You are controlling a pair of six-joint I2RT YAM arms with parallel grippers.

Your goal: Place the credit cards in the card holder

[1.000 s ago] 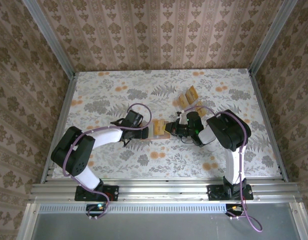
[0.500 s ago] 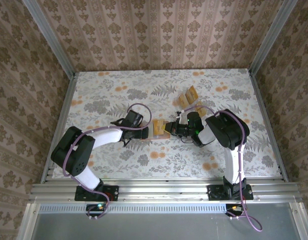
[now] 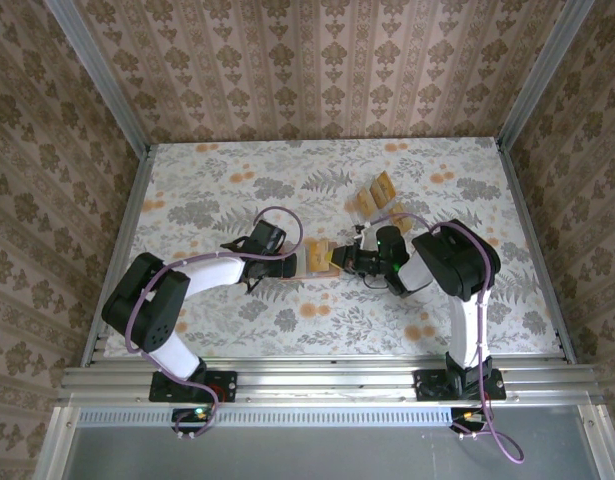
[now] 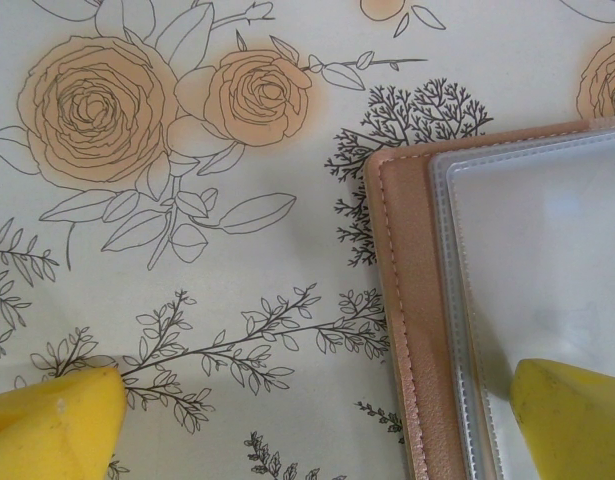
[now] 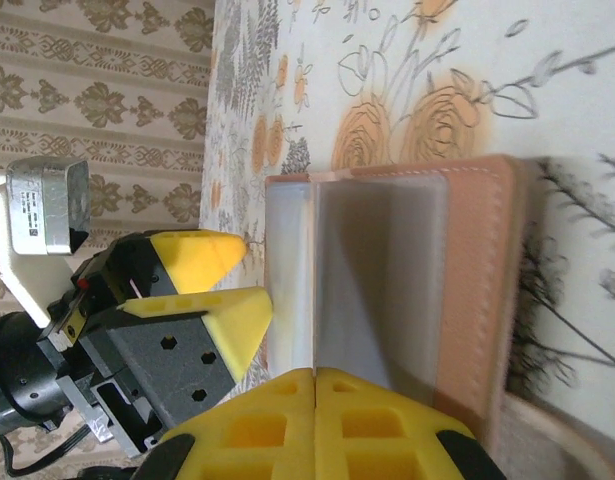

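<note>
Right wrist view: right gripper clenched tight at one edge of the open card holder, left gripper spread wide at the opposite edge.

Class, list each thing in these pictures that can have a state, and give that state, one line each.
card holder: open, lying flat, inner face up.
credit cards: loose, outside the holder.
left tool: open, straddling the holder's edge.
right tool: shut, at the holder's inner sleeves.
</note>
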